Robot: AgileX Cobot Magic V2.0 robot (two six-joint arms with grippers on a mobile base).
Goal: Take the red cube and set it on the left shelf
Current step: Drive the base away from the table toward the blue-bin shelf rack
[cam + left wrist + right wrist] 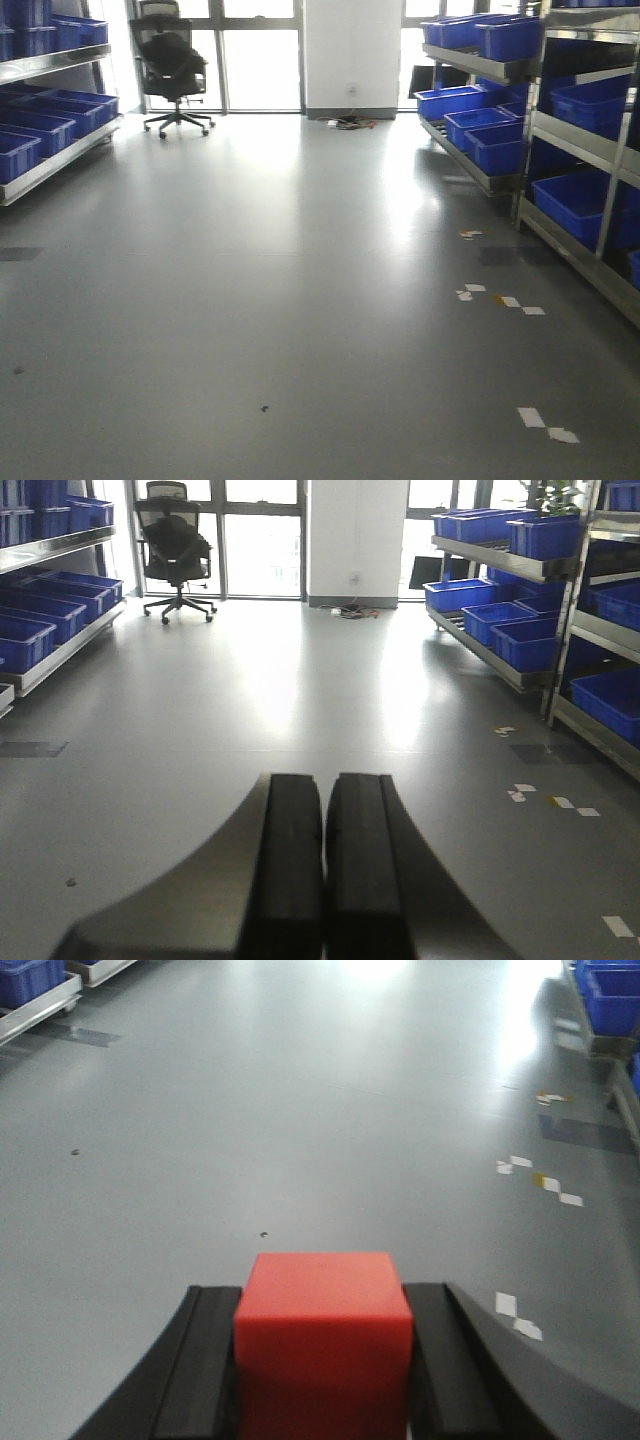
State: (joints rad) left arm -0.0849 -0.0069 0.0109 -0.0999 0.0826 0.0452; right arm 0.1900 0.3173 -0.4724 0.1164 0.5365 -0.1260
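Observation:
The red cube (pixel 322 1340) sits between the two black fingers of my right gripper (pixel 322 1305), which is shut on it and holds it above the grey floor. My left gripper (pixel 325 790) is shut with nothing between its pads, which touch. The left shelf (pixel 55 150) is a metal rack with blue bins along the left wall; it also shows in the left wrist view (pixel 50 630). Neither gripper shows in the front view.
A right shelf rack (pixel 560 140) with blue bins lines the right wall. A black office chair (pixel 172 70) stands by the far windows. White tape scraps (pixel 500 298) lie on the grey floor (pixel 280 300). Cables (pixel 348 122) lie by the white pillar.

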